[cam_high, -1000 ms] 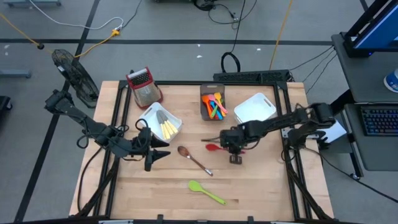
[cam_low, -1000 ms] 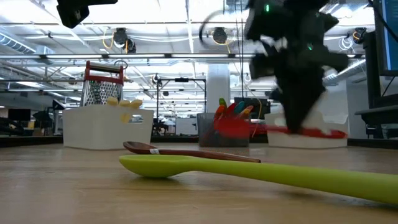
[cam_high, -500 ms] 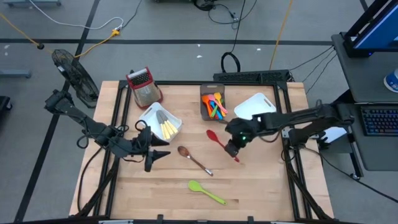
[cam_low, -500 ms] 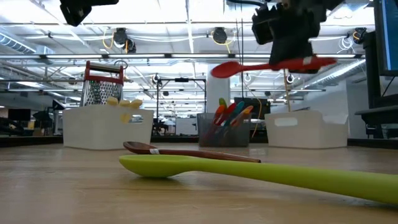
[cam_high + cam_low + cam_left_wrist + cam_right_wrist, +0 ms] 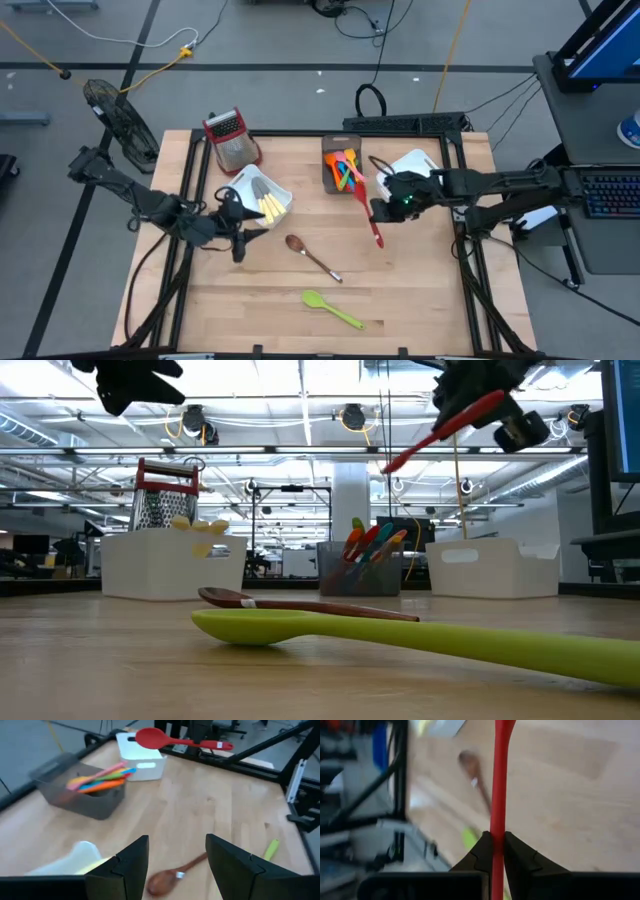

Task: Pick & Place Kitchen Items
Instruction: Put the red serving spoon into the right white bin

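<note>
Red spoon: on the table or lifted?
Lifted. The right claw is shut on the red spoon, which hangs tilted, high above the table.

Both arms raised over the counter

Right hand (image 5: 383, 212) pinched shut (held high); left hand (image 5: 243, 232) spread, waiting high too.

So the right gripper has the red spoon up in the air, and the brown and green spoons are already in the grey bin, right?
Not quite. The brown spoon and green spoon lie on the table, as the high view shows. The right gripper does hold the red spoon in the air.
</note>
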